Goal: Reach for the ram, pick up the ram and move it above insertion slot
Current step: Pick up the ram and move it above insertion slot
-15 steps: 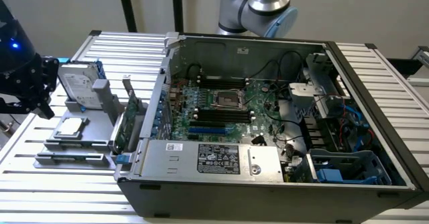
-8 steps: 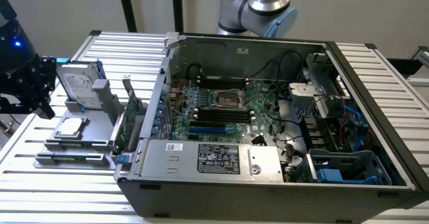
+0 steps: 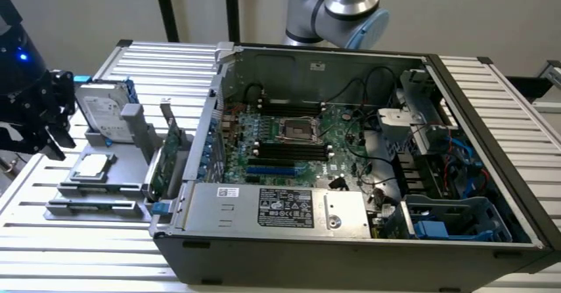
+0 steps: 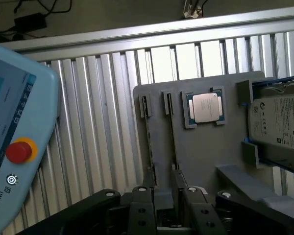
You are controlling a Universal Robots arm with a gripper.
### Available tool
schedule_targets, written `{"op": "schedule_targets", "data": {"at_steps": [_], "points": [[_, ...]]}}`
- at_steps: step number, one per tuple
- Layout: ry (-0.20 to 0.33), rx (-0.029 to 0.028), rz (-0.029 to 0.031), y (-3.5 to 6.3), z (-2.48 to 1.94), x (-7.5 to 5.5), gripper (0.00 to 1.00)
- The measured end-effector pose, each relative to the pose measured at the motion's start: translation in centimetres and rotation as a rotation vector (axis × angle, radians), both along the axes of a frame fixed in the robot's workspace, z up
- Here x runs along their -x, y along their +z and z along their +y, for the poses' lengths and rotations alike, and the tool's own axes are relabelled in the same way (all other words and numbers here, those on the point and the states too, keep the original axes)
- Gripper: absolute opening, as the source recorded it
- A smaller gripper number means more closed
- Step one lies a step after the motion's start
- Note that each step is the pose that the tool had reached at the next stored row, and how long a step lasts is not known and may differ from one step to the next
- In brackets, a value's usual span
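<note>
Ribbed aluminium slats form the table (image 3: 88, 253), where a grey holder tray (image 4: 201, 161) sits beside an open computer case (image 3: 351, 253). In the wrist view the gripper (image 4: 164, 198) hangs over the edge of that tray with its fingers (image 4: 142, 200) spread apart and nothing between them. The ram (image 4: 172, 132) stands on edge in a tray groove, near the fingertips but not touching them. It runs straight away from them, past the processor chip (image 4: 204, 107). Seen edge-on, it reads as a long, thin dark line, its faces hidden. A second stick (image 4: 150, 142) stands parallel in the neighbouring groove. In the exterior view the gripper (image 3: 39, 132) is well apart from the insertion slot (image 3: 290, 151) on the motherboard.
</note>
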State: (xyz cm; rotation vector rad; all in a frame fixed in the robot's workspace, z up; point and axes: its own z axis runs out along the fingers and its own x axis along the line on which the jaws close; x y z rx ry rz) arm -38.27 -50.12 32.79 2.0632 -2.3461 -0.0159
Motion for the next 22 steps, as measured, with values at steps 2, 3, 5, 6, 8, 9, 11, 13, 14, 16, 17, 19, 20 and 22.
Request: {"op": "schedule_targets", "data": {"at_steps": [2, 3, 5, 6, 8, 9, 11, 13, 14, 16, 17, 19, 20, 22], "points": [[0.000, -0.0001, -0.0001, -0.11, 0.00, 0.0, 0.36], [0.001, -0.0001, -0.0001, -0.22, 0.00, 0.0, 0.36], [0.003, -0.0001, -0.0001, -0.57, 0.00, 0.0, 0.36], [0.004, 0.0000, 0.0000, -0.74, 0.00, 0.0, 0.36], [0.007, 0.0000, 0.0000, -1.11, -0.01, 0.1, 0.36], [0.009, -0.0001, -0.0001, -1.30, -0.02, 0.1, 0.36], [0.011, 0.0000, 0.0000, -1.66, -0.03, 0.1, 0.36], [0.013, 0.0000, 0.0000, -2.01, -0.06, 0.1, 0.36], [0.014, 0.0000, 0.0001, -2.21, -0.07, 0.1, 0.36], [0.016, 0.0000, 0.0000, -2.57, -0.11, 0.2, 0.36], [0.017, -0.0001, -0.0001, -2.76, -0.14, 0.2, 0.36], [0.019, -0.0001, -0.0001, -3.11, -0.21, 0.2, 0.36], [0.020, 0.0000, 0.0000, -3.30, -0.25, 0.2, 0.36], [0.021, 0.0001, 0.0000, -3.65, -0.34, 0.2, 0.36]]}}
